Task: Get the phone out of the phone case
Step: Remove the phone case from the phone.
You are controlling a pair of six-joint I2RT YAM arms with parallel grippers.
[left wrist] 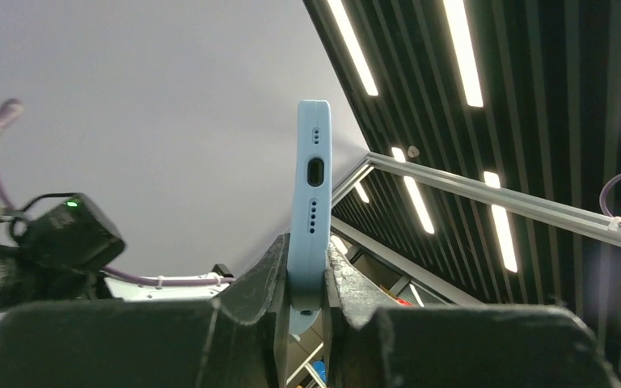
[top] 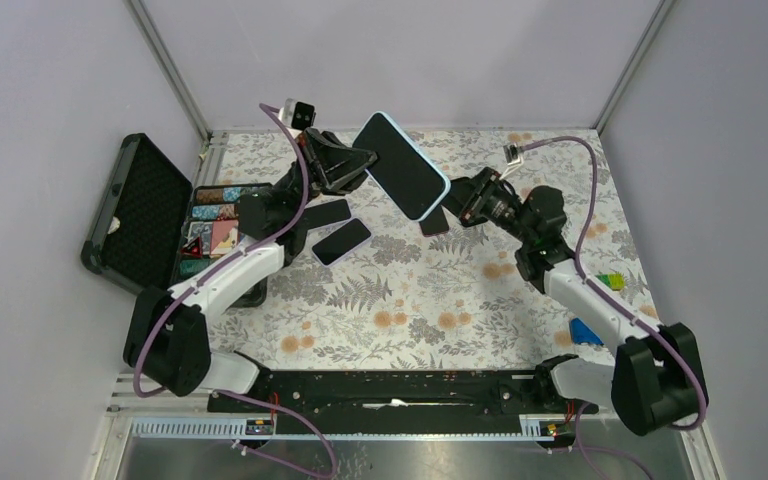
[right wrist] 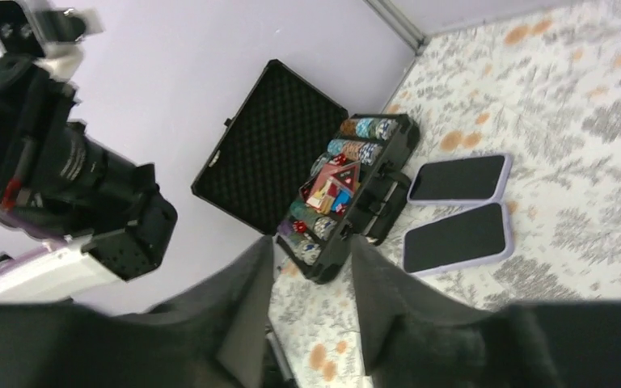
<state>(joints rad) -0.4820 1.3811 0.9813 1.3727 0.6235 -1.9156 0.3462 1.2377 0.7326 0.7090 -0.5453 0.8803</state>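
Holding the phone up in the air over the far middle of the table: left arm is reaching forward and up, and the left gripper is clamping one end of it. Left wrist view: both fingers are pressing flat on the faces of the light blue phone case, port end pointing up. Phone is still sitting inside the case, dark screen tilted toward the top camera.

Right arm is reaching in from the right, with the right gripper hovering just beside the phone's lower corner. Its jaws are standing apart with nothing between them in the right wrist view.

Chip and card markings in the open black carry case are too small to read.

Table is wearing a floral cloth with grey ferns and orange blooms. A second handset and a third handset are lying flat near the carry case. Lilac walls, aluminium corner posts, and strip lights overhead.
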